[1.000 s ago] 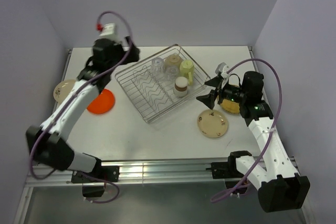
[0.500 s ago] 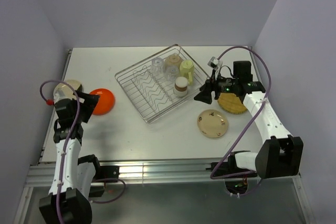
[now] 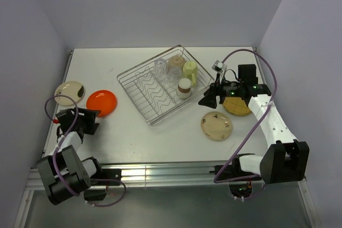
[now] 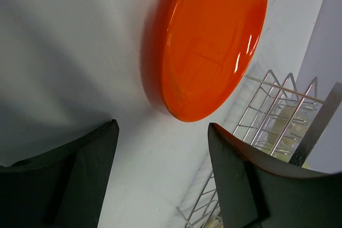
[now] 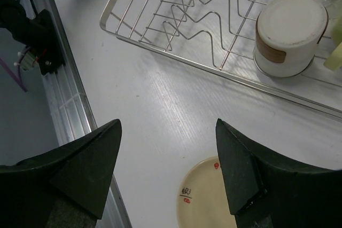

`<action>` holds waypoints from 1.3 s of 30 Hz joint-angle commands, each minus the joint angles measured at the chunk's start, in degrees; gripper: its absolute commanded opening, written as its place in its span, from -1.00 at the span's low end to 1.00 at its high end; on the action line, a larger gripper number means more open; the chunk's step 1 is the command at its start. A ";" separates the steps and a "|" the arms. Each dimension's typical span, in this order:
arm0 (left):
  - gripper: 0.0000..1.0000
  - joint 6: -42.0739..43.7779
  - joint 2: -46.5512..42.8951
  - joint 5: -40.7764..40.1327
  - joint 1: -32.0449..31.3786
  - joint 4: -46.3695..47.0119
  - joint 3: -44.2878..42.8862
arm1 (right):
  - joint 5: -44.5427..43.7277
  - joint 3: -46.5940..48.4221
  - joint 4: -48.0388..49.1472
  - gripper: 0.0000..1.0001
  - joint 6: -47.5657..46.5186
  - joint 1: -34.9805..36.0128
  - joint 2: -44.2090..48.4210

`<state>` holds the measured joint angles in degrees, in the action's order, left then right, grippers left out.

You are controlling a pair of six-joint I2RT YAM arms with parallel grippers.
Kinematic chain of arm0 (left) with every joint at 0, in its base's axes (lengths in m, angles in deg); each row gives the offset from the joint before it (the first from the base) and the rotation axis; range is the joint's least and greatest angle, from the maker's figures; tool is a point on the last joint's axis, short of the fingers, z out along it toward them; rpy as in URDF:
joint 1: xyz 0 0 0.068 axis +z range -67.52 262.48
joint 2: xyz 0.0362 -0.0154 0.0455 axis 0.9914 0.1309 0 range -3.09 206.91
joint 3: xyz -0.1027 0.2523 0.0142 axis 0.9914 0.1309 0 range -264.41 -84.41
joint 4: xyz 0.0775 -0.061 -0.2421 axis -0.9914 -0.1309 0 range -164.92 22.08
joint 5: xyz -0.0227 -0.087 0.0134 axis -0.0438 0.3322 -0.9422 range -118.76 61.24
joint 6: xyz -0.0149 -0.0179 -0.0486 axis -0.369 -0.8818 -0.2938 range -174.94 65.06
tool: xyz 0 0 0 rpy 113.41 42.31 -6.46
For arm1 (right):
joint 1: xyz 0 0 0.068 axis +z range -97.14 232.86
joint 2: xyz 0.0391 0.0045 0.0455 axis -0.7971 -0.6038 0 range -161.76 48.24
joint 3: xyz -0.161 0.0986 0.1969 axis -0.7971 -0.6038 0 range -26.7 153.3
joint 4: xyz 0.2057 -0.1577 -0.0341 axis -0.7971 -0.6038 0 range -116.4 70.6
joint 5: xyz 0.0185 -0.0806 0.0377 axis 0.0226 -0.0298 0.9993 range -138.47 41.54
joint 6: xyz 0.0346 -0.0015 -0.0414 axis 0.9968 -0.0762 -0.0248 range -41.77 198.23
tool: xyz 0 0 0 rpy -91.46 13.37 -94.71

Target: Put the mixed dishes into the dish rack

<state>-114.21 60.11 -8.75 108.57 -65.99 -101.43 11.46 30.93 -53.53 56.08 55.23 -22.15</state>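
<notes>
Cups (image 3: 184, 87) and clear glasses (image 3: 160, 68) are sitting in the square silver wire dish rack (image 3: 140, 86), while the round orange plate (image 3: 101, 103), yellow woven-pattern plate (image 3: 238, 108) and two cream speckled plates (image 3: 216, 126) are lying outside it, the left gripper (image 4: 161, 126) and right gripper (image 5: 168, 124) hanging with jaws apart, empty.

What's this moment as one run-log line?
left gripper: open, empty, near orange plate | right gripper: open, empty, near cream speckled plate | dish rack: no plate loaded

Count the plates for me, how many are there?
4, all on the table, none in the rack: left cream plate at the far left, orange plate beside it, right cream plate near the rack's right side, yellow plate beyond it, partly hidden under the right arm.
</notes>
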 commanded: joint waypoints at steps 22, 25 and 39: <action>-0.48 -0.24 18.45 -0.41 0.46 18.54 -3.11 | 2.57 2.14 -0.24 0.55 -0.52 -1.67 2.45; -0.68 -0.15 18.63 0.29 0.54 19.95 -2.85 | 2.66 2.75 -0.24 0.55 -0.09 -1.67 2.36; -0.99 3.54 1.59 -1.28 0.54 15.13 -4.43 | 3.27 5.21 -2.43 0.54 -1.22 -1.58 1.31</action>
<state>-113.46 66.65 -9.15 108.92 -50.34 -103.16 13.18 32.83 -54.84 55.79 54.07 -21.50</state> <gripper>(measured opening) 0.091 0.772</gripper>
